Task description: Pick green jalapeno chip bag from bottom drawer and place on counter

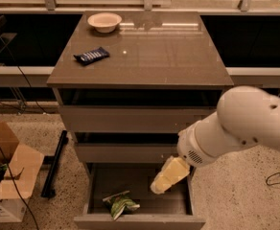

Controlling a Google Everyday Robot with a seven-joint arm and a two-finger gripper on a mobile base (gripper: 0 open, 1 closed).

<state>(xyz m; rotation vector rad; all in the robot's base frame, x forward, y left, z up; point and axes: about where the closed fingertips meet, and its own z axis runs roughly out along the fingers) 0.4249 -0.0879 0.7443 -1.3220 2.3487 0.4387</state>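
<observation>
Scene: a three-drawer cabinet on a speckled floor, seen from above and in front, with a white robot arm (236, 128) reaching in from the right.
Counter: the glossy grey-brown counter (154, 51) catches window light along its far edge.
Bottom drawer: the bottom drawer (135, 220) is pulled well out below the counter's front edge, its floor in full view.
Green jalapeno chip bag: the green jalapeno chip bag (121, 205) lies crumpled on the drawer floor, left of centre and close to the drawer front, on the side of the counter's front left corner.
Gripper: the pale yellowish gripper (165, 181) hangs tilted down and to the left over the right half of the drawer, under the stretch of front edge nearer the front right corner.
Grip: whether it is spread or closed cannot be told; it holds nothing that can be seen.
Gap: gripper and bag are apart, the bag lying lower and to its left.
Bowl: a pale bowl (104, 21) sits upright by the counter's far left corner.
Wrapper: a dark blue candy wrapper (91, 55) lies flat near the left edge, about midway along it.
Upper drawers: the top drawer (130, 119) and middle drawer (125, 152) each show a dark gap above the front.
Floor, left: a cardboard box (10, 171) with its flaps up, and a black bar (55, 164) beside the cabinet.
</observation>
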